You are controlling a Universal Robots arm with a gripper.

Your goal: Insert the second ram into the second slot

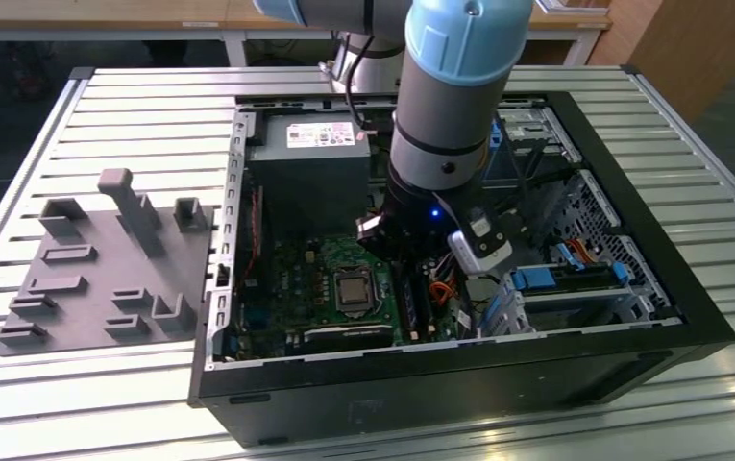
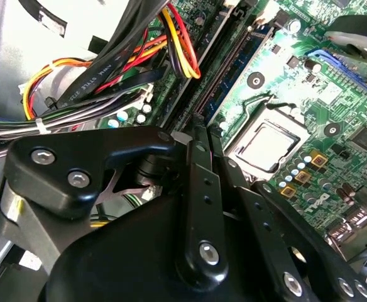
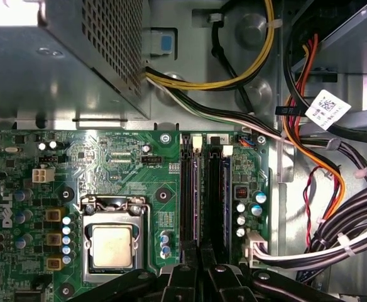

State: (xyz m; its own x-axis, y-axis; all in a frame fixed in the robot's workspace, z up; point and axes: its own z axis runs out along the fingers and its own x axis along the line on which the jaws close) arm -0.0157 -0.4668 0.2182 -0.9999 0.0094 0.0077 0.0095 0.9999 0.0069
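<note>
End effector (image 3: 199, 277) inside computer case (image 1: 674, 288)

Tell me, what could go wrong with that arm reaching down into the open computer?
The gripper sits close at one end of the two narrow memory slots. A push that is slightly off line might load the motherboard or a slot's edge instead of going in cleanly. The cable bundle runs right beside the slots, so the arm could perhaps snag a wire.
</note>
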